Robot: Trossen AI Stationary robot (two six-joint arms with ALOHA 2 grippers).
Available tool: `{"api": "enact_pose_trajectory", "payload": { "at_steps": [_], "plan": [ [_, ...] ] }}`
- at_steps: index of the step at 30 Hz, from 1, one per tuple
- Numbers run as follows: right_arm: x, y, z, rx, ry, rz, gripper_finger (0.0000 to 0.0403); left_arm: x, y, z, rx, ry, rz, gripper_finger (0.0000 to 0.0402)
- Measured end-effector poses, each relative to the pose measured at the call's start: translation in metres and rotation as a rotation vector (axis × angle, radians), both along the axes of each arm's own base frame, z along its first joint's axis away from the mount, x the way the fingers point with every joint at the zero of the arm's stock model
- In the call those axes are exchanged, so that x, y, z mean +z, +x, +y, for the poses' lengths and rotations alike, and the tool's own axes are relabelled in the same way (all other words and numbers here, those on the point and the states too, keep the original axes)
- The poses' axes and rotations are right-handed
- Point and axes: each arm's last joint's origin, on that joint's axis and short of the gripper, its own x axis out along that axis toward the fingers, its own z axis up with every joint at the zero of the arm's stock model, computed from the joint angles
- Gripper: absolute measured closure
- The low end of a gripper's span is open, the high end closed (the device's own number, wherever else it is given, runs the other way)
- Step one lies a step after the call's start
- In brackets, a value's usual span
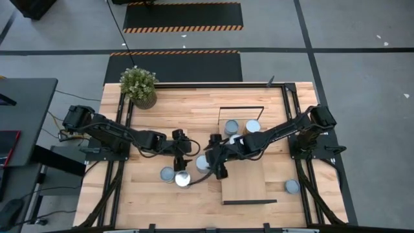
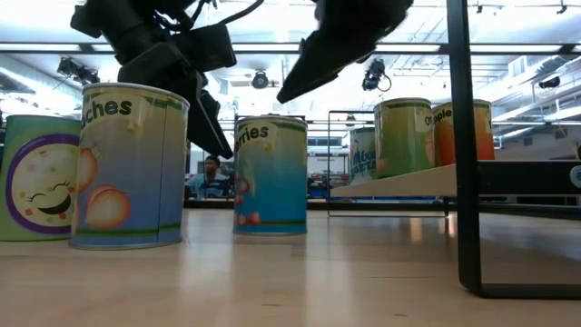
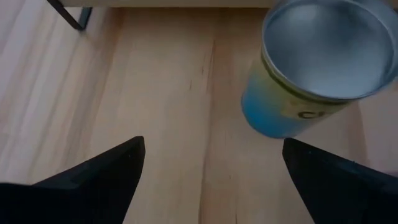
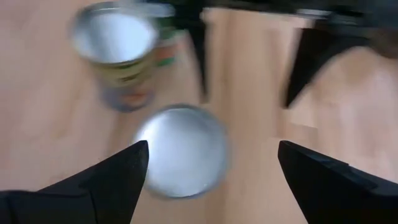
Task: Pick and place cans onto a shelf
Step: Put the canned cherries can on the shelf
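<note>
A: Nearest in the low view, at left: a peach can (image 2: 132,163), upright on the tabletop (image 2: 363,272), with a smiley can (image 2: 36,177) just beside it at the frame's left edge. Why down there?

B: Not yet picked, by the look of it. Grouped loosely at lower centre of the high view, probably to sit within reach of both arms.

A: And the berry can (image 2: 270,174), a little farther back?

B: Also upright and free. Likely close to the next grasp: right tool (image 4: 212,146) hanging over a silver-topped can (image 4: 181,149) at centre frame, spread wide to either side, pinching nothing. Seems set to drop around it.

A: Left tool (image 3: 212,146)?

B: Spread as well, and empty. Only a blue-and-yellow can (image 3: 317,68) ahead, at upper right of that frame, not between the fingers. Hard to say whether lining up or just waiting.

A: Farther off, then: the shelf (image 1: 244,184)?

B: Right of centre in the high view, raised on a black frame in the low view. Carries shelved cans (image 1: 231,127) bunched at the upper end, perhaps to leave the bare lower end open for the rest.

A: Anything beyond?

B: One lone can (image 1: 292,187) on the tabletop at lower right, near the shelf. And a plant (image 1: 138,87) at upper left, well apart from the work.
</note>
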Motion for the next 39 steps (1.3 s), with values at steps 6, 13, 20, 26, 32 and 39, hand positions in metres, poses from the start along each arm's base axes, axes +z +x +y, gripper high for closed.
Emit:
{"api": "enact_pose_trajectory", "payload": {
  "at_steps": [6, 13, 20, 26, 32, 39],
  "plan": [
    [-0.007, -0.011, 0.007, -0.033, -0.097, 0.094, 0.0023, 0.000, 0.000, -0.004, -0.019, -0.003, -0.005, 0.0015],
    [-0.019, -0.010, 0.004, -0.080, -0.083, 0.148, 0.0013, -0.007, 0.006, -0.005, -0.013, -0.009, -0.019, 0.0015],
    [-0.036, 0.006, -0.003, -0.059, -0.001, 0.137, 0.0013, -0.013, 0.014, -0.007, -0.009, -0.013, -0.052, 0.0015],
    [-0.043, 0.014, -0.007, -0.065, 0.003, 0.112, 0.0014, -0.013, 0.016, -0.006, 0.009, 0.022, -0.072, 0.0015],
    [-0.042, 0.017, -0.007, -0.057, 0.010, 0.084, 0.0028, -0.012, 0.017, -0.006, 0.014, 0.023, -0.082, 0.0015],
    [-0.042, 0.016, -0.007, -0.080, 0.033, 0.086, 0.0067, -0.012, 0.016, -0.007, 0.009, 0.022, -0.082, 0.0015]
  ]
}}
